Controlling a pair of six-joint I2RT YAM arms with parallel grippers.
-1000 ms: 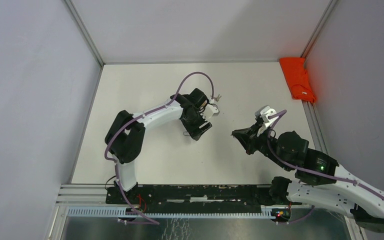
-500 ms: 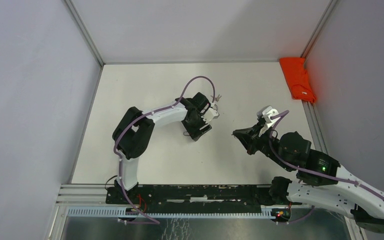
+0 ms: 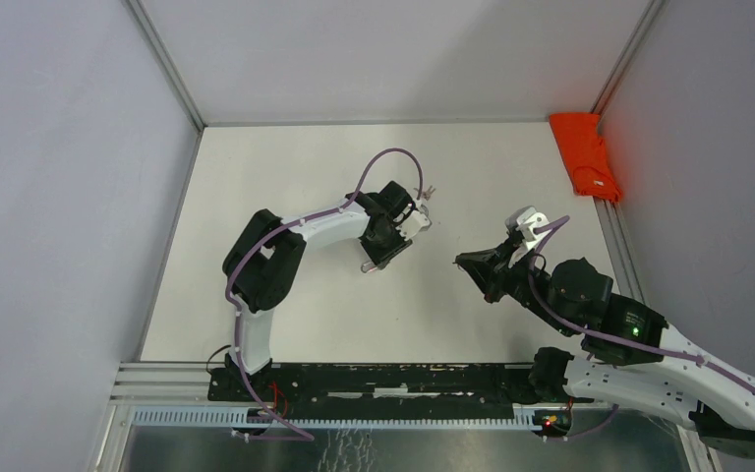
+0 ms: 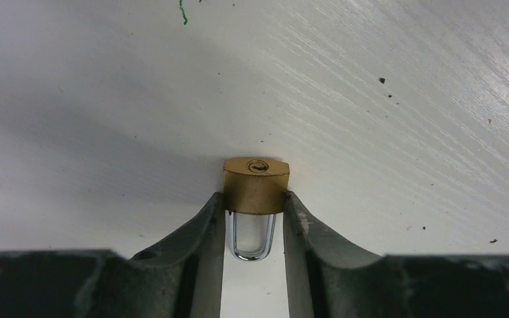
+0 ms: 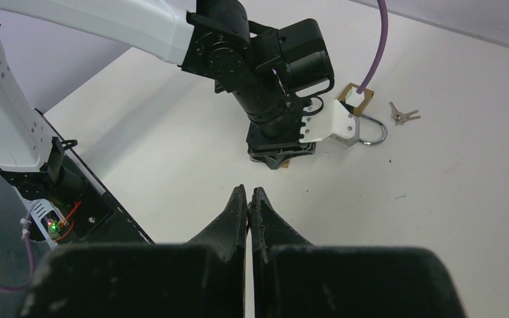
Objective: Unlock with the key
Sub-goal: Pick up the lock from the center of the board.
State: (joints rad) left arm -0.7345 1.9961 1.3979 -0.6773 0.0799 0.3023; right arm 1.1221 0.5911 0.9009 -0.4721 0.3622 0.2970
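Pinching the padlock (image 4: 256,185) by its brass body, the left fingers (image 4: 202,228) press on its two sides right at their tips, with the shackle (image 4: 252,240) lying in the gap between them and the keyhole (image 4: 257,167) on the far end, facing away from the wrist. The padlock rests flat on the desk (image 4: 106,99), under the left wrist near the middle of the top view.

That hold looks thin. Only the fingertips meet the smooth brass, and they meet it at the shackle end, so the body could swivel or slide out when it is raised, or when a key is pushed against the keyhole.

The right fingers (image 5: 237,212) are clenched together on nothing and hang above the desk, well apart from the padlock. The keys (image 5: 404,116) lie flat on the desk beyond the left wrist, close to its purple cable. They are small and thin, so fingers coming down on them could skate them across the desk instead of catching them. There appear to be more than one, so a grab may take the wrong one or leave the blade pointing badly.

Reaching for them also carries the right arm close past the left wrist and its cable; a brush there could jog the padlock loose.
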